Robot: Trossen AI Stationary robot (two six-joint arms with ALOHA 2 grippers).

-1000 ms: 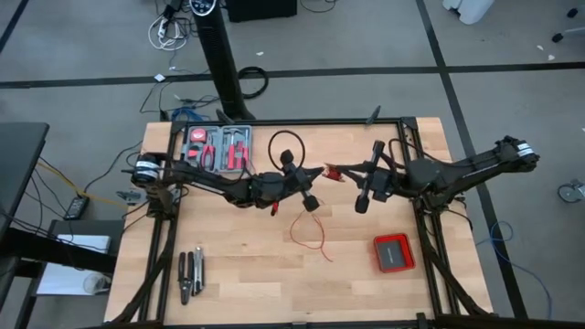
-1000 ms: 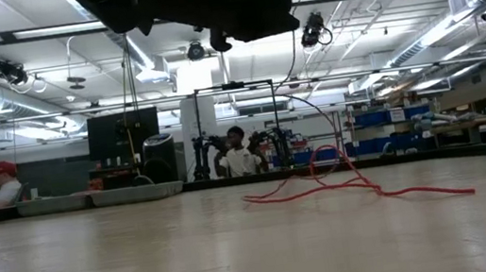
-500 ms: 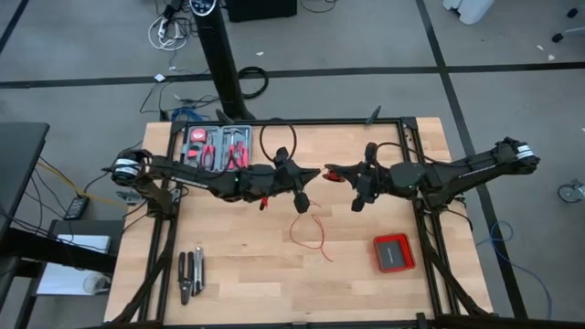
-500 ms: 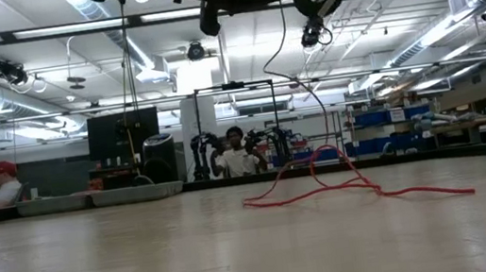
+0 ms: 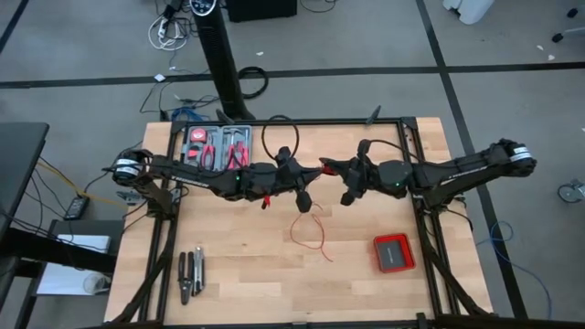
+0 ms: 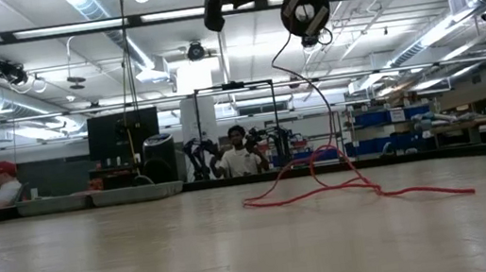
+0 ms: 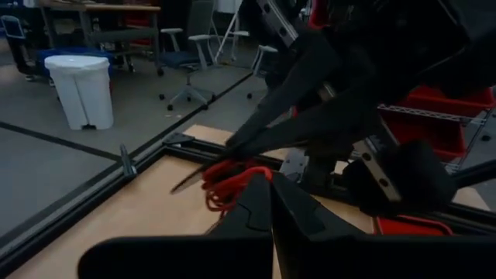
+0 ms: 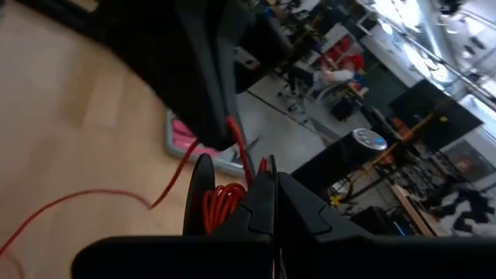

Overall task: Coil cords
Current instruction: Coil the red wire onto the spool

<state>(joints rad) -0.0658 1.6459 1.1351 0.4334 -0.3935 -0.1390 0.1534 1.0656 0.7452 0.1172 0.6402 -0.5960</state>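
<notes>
The cord is a thin red wire. Part of it is wound as a small red coil (image 8: 220, 205), held in the air above the table's middle. The rest trails down to loose loops (image 5: 309, 228) lying on the wood, which the low view shows as red squiggles (image 6: 326, 182). My left gripper (image 5: 314, 171) and my right gripper (image 5: 327, 168) meet tip to tip there, both shut. In the left wrist view the coil (image 7: 227, 184) sits just ahead of my left gripper (image 7: 270, 186). My left gripper pinches a single strand of the red wire (image 8: 231, 128) at its fingertips, coming level from the table's left. The strand runs slack from there to the coil. My right gripper is shut at the coil's side (image 8: 256, 182), level from the table's right. Its own fingers hide the place of contact. The coil hangs clear of the table.
A flat red box (image 5: 394, 253) lies at the near right of the table. A tray of red-handled tools (image 5: 218, 146) sits at the far left, and dark pliers (image 5: 190, 274) lie near left. A black frame (image 5: 411, 146) runs along the table's edges.
My right gripper has moved toward the table's left edge and sunk a little, closing in on my left gripper. My left gripper has risen and rolled. Both have stayed shut. A strand of wire has been drawn up off the loops, which stay on the table.
</notes>
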